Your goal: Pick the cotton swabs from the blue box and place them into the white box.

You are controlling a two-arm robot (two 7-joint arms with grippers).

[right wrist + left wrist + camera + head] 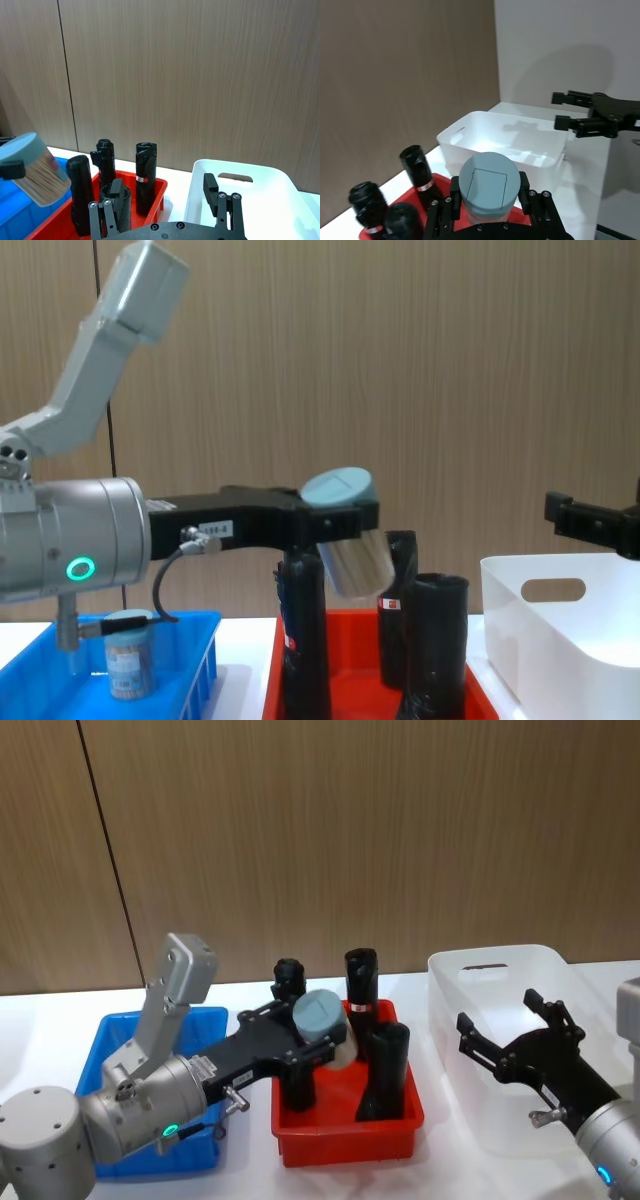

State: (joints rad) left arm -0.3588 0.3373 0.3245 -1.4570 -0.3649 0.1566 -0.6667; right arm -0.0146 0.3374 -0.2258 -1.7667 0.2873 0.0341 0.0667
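My left gripper is shut on a jar of cotton swabs, a clear jar with a pale blue-grey lid. The jar is tilted and hangs above the red bin, between the blue box and the white box. In the chest view the held jar is level with the tops of the black rolls. Another swab jar stands in the blue box. My right gripper hovers open over the white box with nothing between its fingers.
A red bin with several upright black wrapped rolls stands between the two boxes, under the held jar. A wood-panelled wall runs behind the white table.
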